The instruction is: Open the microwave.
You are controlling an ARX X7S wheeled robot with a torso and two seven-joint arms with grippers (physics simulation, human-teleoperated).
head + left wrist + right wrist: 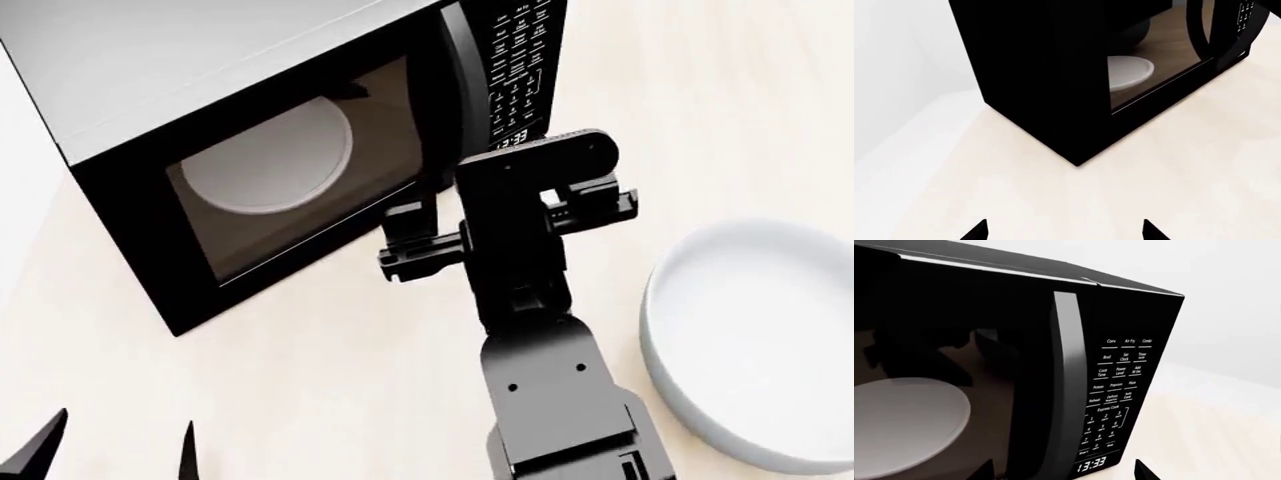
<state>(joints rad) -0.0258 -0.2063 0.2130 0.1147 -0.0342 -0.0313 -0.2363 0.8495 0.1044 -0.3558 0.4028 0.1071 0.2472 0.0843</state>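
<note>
Microwave (254, 150) sits on the pale counter (334, 400), door shut, white turntable plate (274, 155) visible through the glass. Right gripper (514, 235) is spread, just in front of the door's handle (1066, 385) (contact cannot be told), beside the keypad (1114, 395); clock reads 13:33. Left gripper (1064, 230) is spread too, empty, well back from the microwave's corner. White bowl (754, 340) lies to the right.

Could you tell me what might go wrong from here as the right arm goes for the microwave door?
1. The right claw sits close in front of the microwave door, and the handle is a slim vertical bar right beside the keypad; a misaligned closure might press buttons or slip off.
2. The white bowl lies next to the right arm, so pulling back could knock it.
</note>
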